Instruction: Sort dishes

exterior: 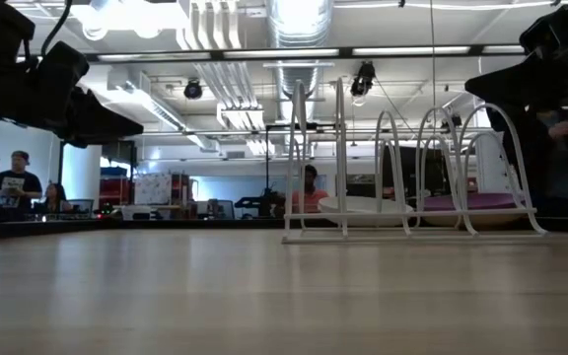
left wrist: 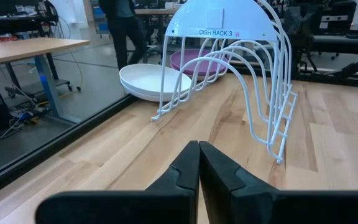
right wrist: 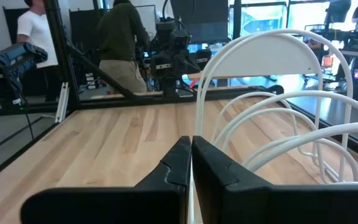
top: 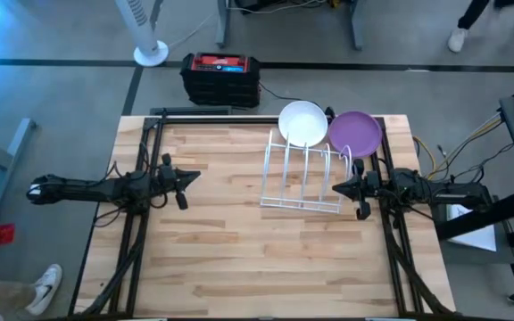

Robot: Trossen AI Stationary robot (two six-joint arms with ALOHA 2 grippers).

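A white dish (top: 302, 122) and a purple dish (top: 355, 133) lie flat on the table at its far edge, side by side, just behind the white wire rack (top: 303, 176). In the left wrist view the white dish (left wrist: 148, 83) and purple dish (left wrist: 194, 63) show behind the rack (left wrist: 235, 74). My left gripper (top: 194, 174) hovers shut at the table's left side, pointing toward the rack. My right gripper (top: 335, 188) hovers shut just right of the rack, fingers pointing at it. Neither touches anything.
The rack stands right of the table's centre, its arches (right wrist: 260, 81) close in front of my right gripper. A black and red box (top: 220, 75) sits on the floor beyond the far edge. Bare wood (top: 230, 250) fills the near half of the table. People stand in the room behind.
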